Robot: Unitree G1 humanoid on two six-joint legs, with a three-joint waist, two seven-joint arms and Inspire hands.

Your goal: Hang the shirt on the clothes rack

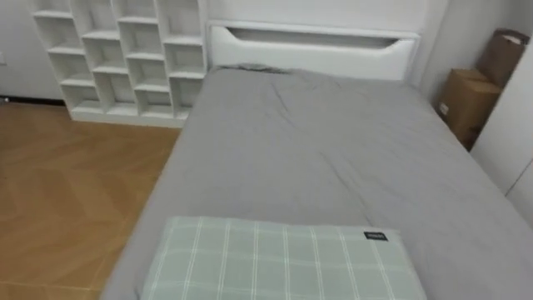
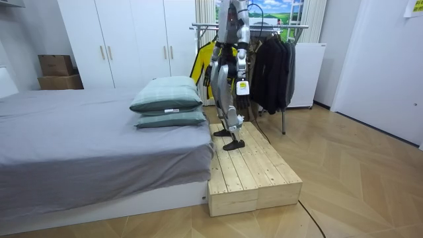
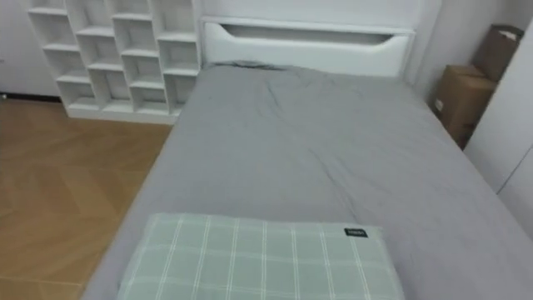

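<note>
Clothes (image 2: 272,73) seen hung on rack (image 2: 296,26), behind left hand (image 2: 241,86), toward room view's right: dark jackets, bunched close, sleeves hanging straight. Yellow garment (image 2: 200,58) with dark trim hung at rack's other end, just behind right hand (image 2: 207,75). Both hands lowered by robot's sides; fingers are open. Robot stood on wooden platform (image 2: 254,175) beside grey bed (image 1: 333,150). Green checked pillow (image 1: 283,262) stacked on second pillow (image 2: 170,119), below and ahead of hands.

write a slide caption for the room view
Robot stands on a wooden platform beside stacked pillows on a grey bed, a loaded clothes rack behind it
</note>
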